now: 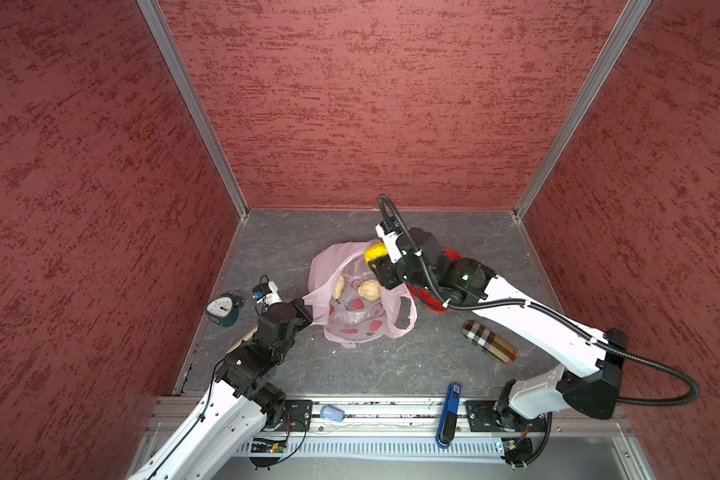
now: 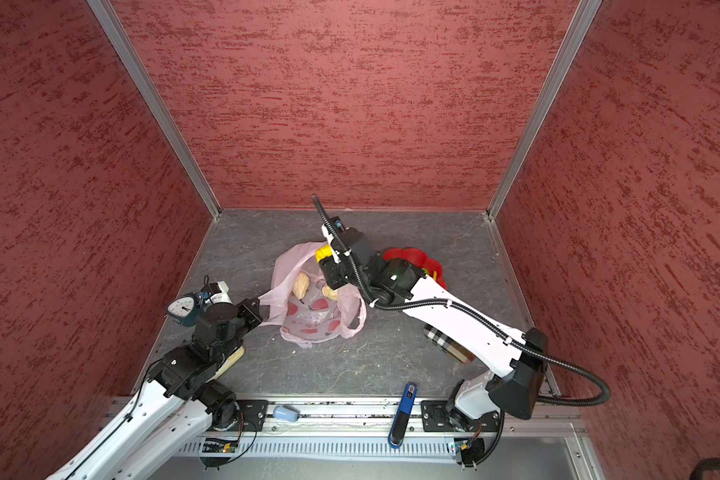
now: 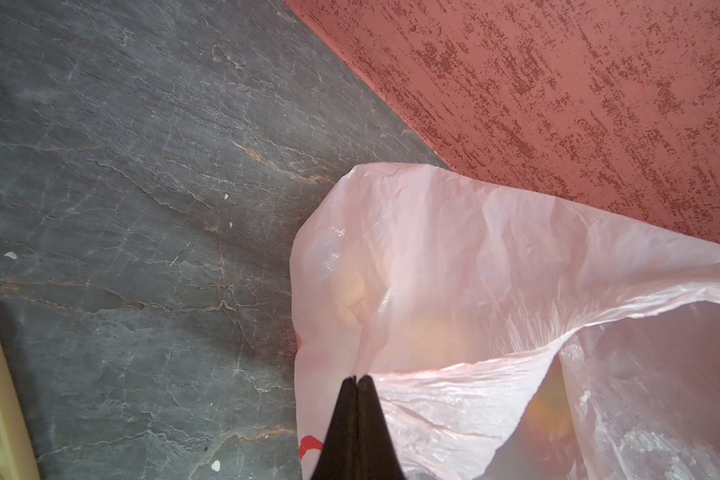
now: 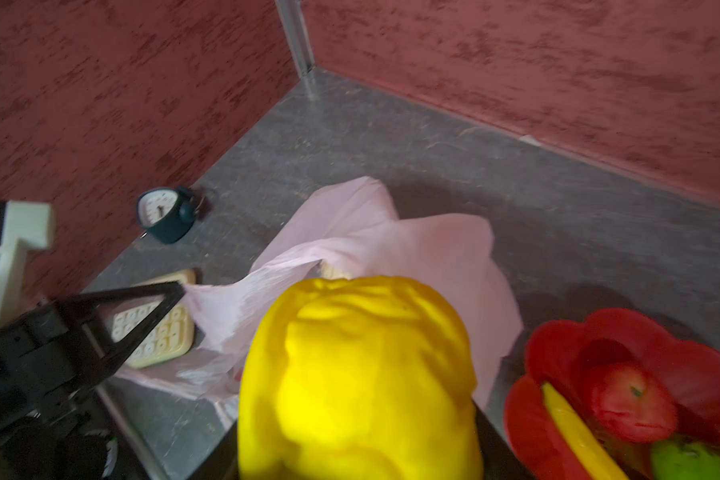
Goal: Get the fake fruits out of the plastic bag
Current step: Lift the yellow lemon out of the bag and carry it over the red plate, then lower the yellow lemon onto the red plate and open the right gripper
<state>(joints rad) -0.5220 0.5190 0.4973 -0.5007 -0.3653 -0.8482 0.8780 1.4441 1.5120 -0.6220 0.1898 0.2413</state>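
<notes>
Both top views are looking down from high up at the whole table (image 1: 391,365) and the red walls (image 1: 350,104), seeing almost the same things. The left wrist camera is sitting very near the pink bag (image 3: 454,270), looking past the left tool (image 3: 356,378) at the table. The right wrist camera is looking over the yellow fruit (image 4: 358,374) toward a corner, also seeing the pink bag.

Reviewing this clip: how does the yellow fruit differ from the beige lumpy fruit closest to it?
Colour: the yellow fruit is bright yellow; the beige fruit is pale tan. State: the yellow fruit is gripped in the right claw; the beige fruit is untouched. Place: the yellow fruit is held at the plastic bag's far edge, while the beige fruit lies inside its open mouth. Both have lumpy moulded surfaces.
</notes>
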